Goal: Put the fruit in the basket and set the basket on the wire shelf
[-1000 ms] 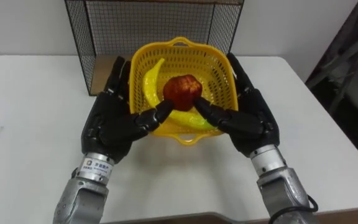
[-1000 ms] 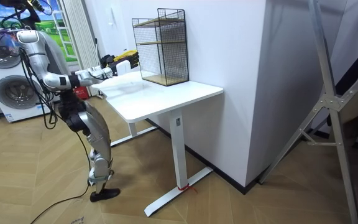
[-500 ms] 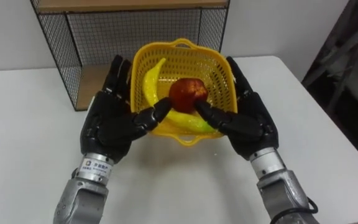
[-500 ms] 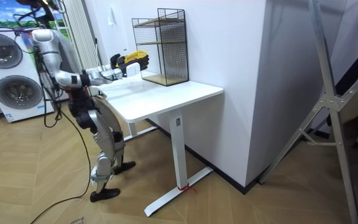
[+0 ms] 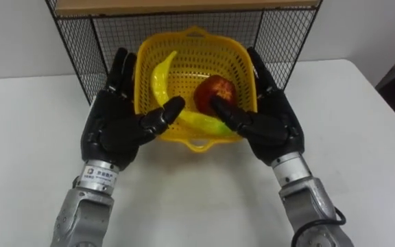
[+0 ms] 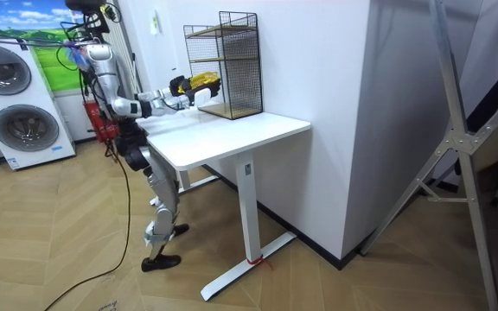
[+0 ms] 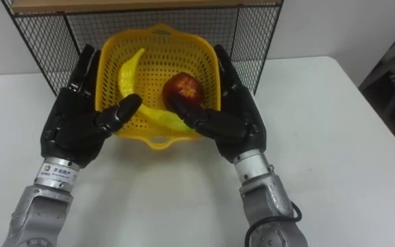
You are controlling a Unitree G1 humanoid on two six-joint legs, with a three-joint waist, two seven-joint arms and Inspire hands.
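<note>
A yellow plastic basket (image 5: 196,33) is held above the white table (image 5: 362,137), right at the open front of the black wire shelf (image 5: 74,42). In it lie a yellow banana (image 5: 158,79) and a red apple (image 5: 215,90). My left hand (image 5: 112,127) presses flat against the basket's left side, and my right hand (image 5: 274,123) against its right side. Both hands keep straight fingers along the walls, with the thumbs reaching over the near rim. In the room view I stand at the table's end, arms stretched out, the basket (image 6: 199,82) just before the shelf (image 6: 227,65).
The shelf has a wooden board (image 5: 184,5) above the basket and mesh side walls close to both hands. Bare tabletop lies to the right and in front. Washing machines (image 6: 15,121) stand behind me in the room view.
I have stepped up to the table. The basket, carried between both hands, has moved forward to the shelf's front opening. The apple has rolled a little to the right.
</note>
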